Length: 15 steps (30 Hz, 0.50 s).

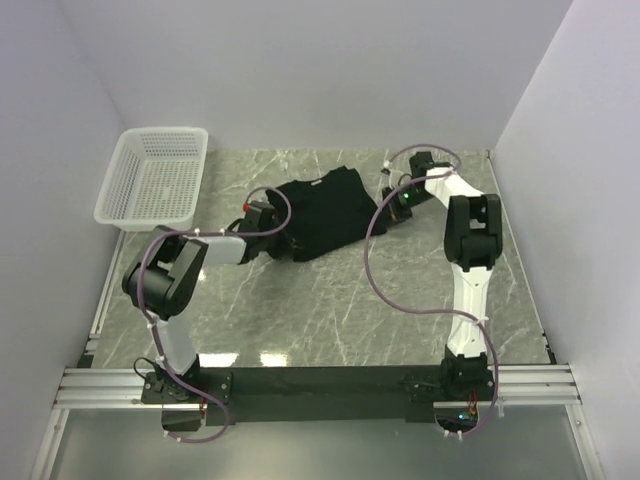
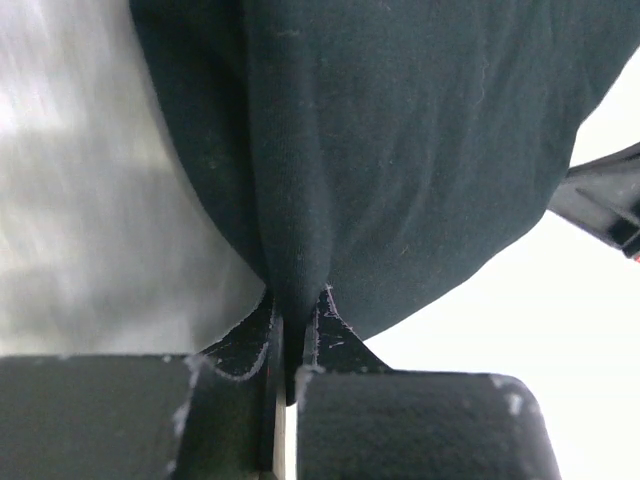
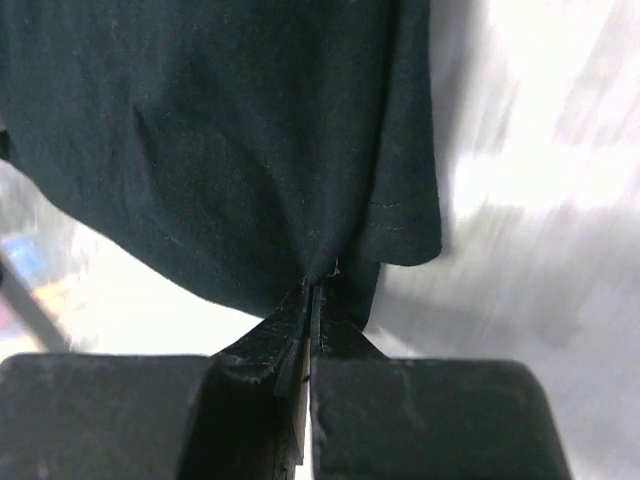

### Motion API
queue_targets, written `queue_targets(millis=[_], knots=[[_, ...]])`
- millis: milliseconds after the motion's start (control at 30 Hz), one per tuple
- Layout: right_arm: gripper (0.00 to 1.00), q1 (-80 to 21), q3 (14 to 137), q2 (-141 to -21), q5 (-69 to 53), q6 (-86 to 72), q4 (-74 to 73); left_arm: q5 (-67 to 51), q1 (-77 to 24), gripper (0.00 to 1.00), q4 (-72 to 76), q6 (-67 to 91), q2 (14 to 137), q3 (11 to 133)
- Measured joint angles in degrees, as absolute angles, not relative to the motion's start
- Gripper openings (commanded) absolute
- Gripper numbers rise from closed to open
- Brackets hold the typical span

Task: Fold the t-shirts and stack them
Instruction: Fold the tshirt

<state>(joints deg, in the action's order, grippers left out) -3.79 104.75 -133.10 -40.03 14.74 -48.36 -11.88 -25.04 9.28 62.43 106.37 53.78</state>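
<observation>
The black t-shirt point(image 1: 325, 212) lies mostly spread out on the marble table point(image 1: 330, 300), just right of the white mesh basket point(image 1: 165, 131). The left gripper point(image 2: 294, 312) and the right gripper point(image 3: 312, 292) each have their fingers clamped on a pinch of cloth at opposite sides. I'd guess that's to pull it taut and spread it flat for folding.

On the grey marble-patterned table point(image 1: 330, 305), the black cloth t-shirt point(image 1: 325, 212) lies mostly spread out toward the back, between the left gripper point(image 1: 270, 222) at its left edge and the right gripper point(image 1: 390, 202) at its right edge, with the white plastic mesh basket point(image 1: 152, 178) well apart in the far-left corner.
</observation>
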Motion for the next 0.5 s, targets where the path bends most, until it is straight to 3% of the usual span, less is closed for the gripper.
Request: queue_targets(millis=[133,400,433,500], knots=[[0.0,-1.39,91.37,-125.23,-39.75,17.67,-48.77,-12.29,-30.85,0.01,10.07,63.66,100.97,46.74],[0.0,5.34,64.4,-106.54,-36.42,25.54,-50.96,-11.49,-52.25,0.01,9.34,72.93,93.69,39.53],[0.02,5.89,62.0,-104.53,-35.48,26.76,-51.59,-10.94,-54.61,0.02,8.43,74.08,92.97,39.35],[0.25,6.39,58.85,-101.45,-34.13,28.64,-52.82,-9.39,-59.05,0.22,6.57,76.51,90.59,38.52]])
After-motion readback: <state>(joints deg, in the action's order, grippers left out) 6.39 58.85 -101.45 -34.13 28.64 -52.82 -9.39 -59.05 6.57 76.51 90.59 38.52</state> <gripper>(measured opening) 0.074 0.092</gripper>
